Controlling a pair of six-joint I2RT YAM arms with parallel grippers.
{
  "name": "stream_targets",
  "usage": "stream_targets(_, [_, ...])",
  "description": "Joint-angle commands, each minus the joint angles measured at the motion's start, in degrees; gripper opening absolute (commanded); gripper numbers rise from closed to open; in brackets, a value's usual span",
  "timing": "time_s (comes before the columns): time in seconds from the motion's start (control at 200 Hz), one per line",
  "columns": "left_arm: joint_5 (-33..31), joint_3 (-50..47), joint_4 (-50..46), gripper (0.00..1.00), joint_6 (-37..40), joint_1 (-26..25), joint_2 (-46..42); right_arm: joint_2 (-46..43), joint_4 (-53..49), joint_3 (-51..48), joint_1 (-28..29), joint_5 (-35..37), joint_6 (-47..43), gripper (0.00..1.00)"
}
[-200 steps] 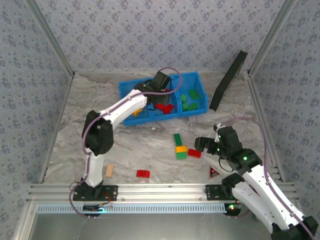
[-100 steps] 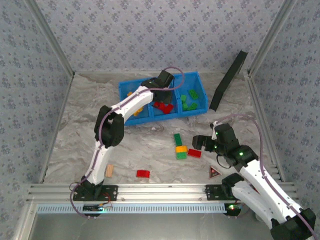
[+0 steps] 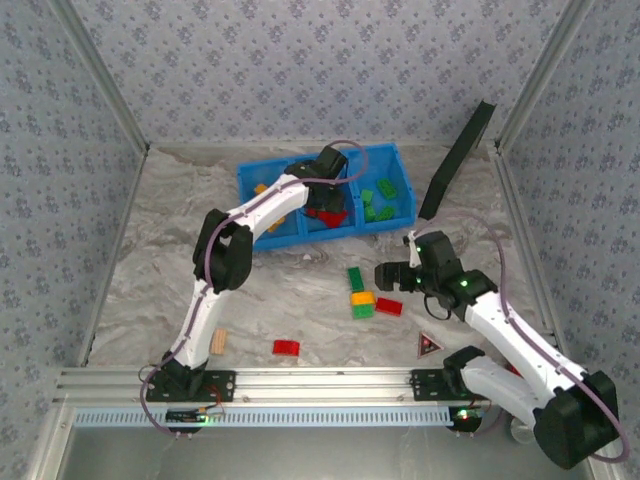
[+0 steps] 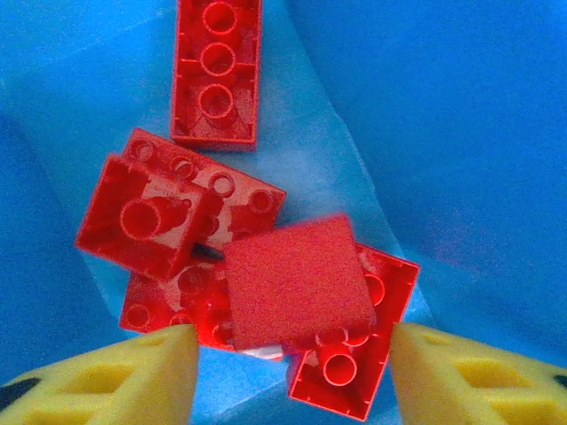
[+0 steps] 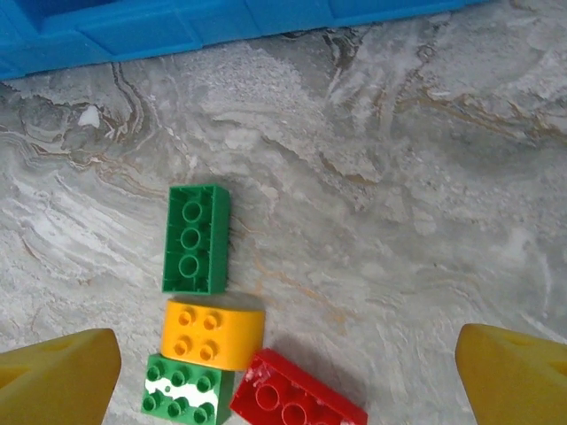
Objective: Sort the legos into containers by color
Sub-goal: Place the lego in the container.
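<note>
Four legos cluster on the table below our right tool, wide and empty, offset toward its left finger (long green brick points binward); left tool open over binned reds

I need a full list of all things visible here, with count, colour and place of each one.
Bright blue plastic bin: one, three compartments, far centre.
Orange bricks: at least two, left compartment.
Red bricks: several, middle compartment.
Green bricks: several, right compartment.
Long green brick, yellow brick, small green brick, loose red brick: one each, clustered mid-table.
Lone red brick: one, near edge.
Tan wooden block: one, near left.
Dark triangle: one, red mark, near right.
Black flat panel: one, leaning, far right.
Left gripper: open, over the red bricks.
Right gripper: open, over the cluster.
</note>
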Motion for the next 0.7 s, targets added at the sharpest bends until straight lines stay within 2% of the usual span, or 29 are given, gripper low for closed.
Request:
stream_targets(0.0, [-1.0, -1.0, 1.2, 0.63, -0.4, 0.3, -2.1, 3.2, 3.0, 2.1, 0.7, -2.2, -1.9, 0.98])
stream_targets(0.27, [-1.8, -9.6, 9.1, 0.66, 0.0, 0.3, -12.2, 12.9, 6.3, 5.0, 5.3, -0.7, -3.9, 0.93])
stream_targets(0.515, [-0.7, -10.8, 9.1, 0.65, 1.1, 0.4, -17.2, 22.4, 7.8, 8.1, 10.0, 1.4, -4.9, 0.83])
stream_targets(0.695, [-0.6, -12.8, 8.9, 0.62, 1.3, 0.3, -20.3, 28.1, 7.5, 10.7, 12.7, 3.2, -5.1, 0.83])
